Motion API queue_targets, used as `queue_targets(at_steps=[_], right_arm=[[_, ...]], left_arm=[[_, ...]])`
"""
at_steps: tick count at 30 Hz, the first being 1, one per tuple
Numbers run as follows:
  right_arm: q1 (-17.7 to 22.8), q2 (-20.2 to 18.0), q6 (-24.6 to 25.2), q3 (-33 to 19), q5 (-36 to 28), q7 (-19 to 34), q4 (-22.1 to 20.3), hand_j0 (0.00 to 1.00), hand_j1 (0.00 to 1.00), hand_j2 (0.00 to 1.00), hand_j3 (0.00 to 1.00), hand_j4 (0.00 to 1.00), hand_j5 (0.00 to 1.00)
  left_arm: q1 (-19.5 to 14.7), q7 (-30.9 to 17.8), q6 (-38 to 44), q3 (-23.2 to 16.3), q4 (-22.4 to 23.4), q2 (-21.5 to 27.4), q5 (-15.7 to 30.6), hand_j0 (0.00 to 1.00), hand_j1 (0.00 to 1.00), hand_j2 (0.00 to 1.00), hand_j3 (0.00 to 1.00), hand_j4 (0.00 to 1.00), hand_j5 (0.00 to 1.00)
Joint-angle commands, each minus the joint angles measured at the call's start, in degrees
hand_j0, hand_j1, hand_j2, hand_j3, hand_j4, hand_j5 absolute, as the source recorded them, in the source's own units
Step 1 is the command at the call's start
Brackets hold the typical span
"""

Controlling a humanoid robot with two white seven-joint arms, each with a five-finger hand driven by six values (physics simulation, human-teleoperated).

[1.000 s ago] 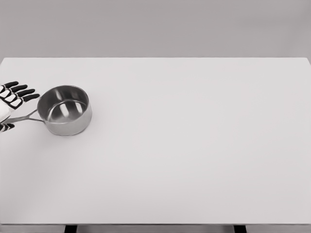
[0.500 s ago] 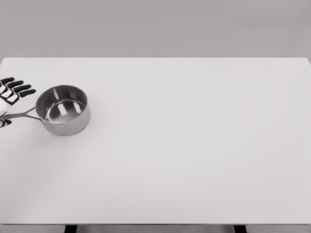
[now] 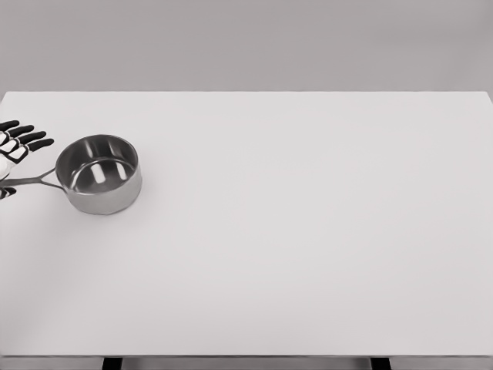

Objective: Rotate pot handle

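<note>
A steel pot (image 3: pixel 98 174) stands upright at the bench's (image 3: pixel 293 231) far left. The left hand (image 3: pixel 13 146), fingers spread wide, sits at its handle (image 3: pixel 31 181), grip unclear.

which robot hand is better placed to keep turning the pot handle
Left. The left robot hand is at the table's left edge, right at the end of the pot handle, fingers spread above it. The pot sits far left, and the right arm is out of view.
</note>
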Motion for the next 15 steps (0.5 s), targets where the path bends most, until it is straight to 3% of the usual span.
queue_targets(at_steps=[1, 15], right_arm=[[0.0, 0.0, 0.0, 0.0, 0.0, 0.0, 0.0, 1.0, 1.0, 1.0, 1.0, 1.0, 1.0], [0.0, 0.0, 0.0, 0.0, 0.0, 0.1, 0.1, 1.0, 1.0, 1.0, 1.0, 1.0, 1.0]], left_arm=[[0.0, 0.0, -0.1, 0.0, 0.4, -0.2, 0.3, 1.0, 1.0, 1.0, 1.0, 1.0, 1.0], [-1.8, 0.0, -0.1, -0.2, 1.5, -1.2, -0.9, 1.0, 1.0, 1.0, 1.0, 1.0, 1.0]])
